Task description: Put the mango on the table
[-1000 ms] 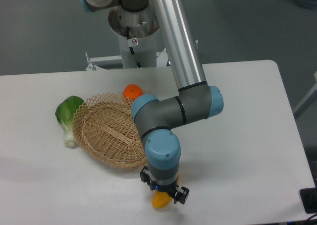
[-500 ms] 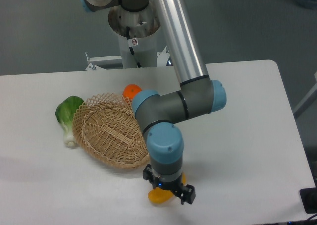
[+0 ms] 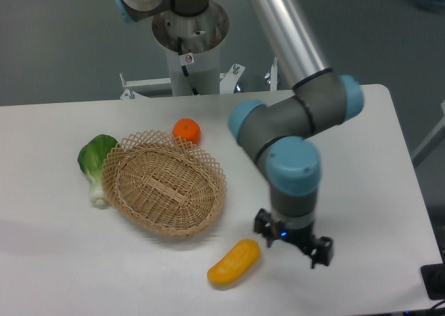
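Mango: the mango (image 3: 234,262) lies flat on the white tabletop (image 3: 361,170), near the front edge, its long axis tilted so the right end sits higher in the picture than the left. It is yellow-orange and nothing touches it.

Pincer: the pincer (image 3: 293,238) hangs just to the right of the mango, apart from it, pointing down at the tabletop. It holds nothing. Its two dark fingers are seen from above under the wrist, and the gap between them is wide open.

Arm: the grey and blue wrist stands upright over the pincer; the silver tube runs up and back to the top of the picture.

Basket: the wicker basket (image 3: 165,187) sits up and to the left of the mango, near it but not touching. Nothing shows inside it.

Orange: a round orange (image 3: 186,130) rests on the tabletop just behind the basket's far rim.

Greens: a leafy green vegetable (image 3: 95,164) with a pale stalk lies against the basket's left side.

Base: the arm's white pedestal (image 3: 190,44) stands behind the tabletop's far edge.
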You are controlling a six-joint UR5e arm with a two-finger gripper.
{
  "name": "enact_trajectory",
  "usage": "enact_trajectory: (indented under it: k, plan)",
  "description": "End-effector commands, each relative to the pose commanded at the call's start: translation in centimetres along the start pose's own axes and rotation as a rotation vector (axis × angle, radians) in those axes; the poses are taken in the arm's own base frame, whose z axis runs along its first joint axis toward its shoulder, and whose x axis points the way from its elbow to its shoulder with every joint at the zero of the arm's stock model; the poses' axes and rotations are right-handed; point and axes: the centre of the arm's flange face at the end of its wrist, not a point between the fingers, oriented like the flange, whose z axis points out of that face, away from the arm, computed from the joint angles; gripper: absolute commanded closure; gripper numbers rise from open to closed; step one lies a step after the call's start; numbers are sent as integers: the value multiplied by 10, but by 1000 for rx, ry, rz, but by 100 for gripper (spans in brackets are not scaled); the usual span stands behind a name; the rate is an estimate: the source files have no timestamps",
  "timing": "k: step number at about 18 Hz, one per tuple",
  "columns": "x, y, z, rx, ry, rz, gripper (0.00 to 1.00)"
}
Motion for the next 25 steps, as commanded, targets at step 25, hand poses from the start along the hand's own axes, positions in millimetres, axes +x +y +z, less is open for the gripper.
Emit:
enact_trajectory:
  k: [25]
  plan:
    - [-84,174,-4,-106,101,202,0]
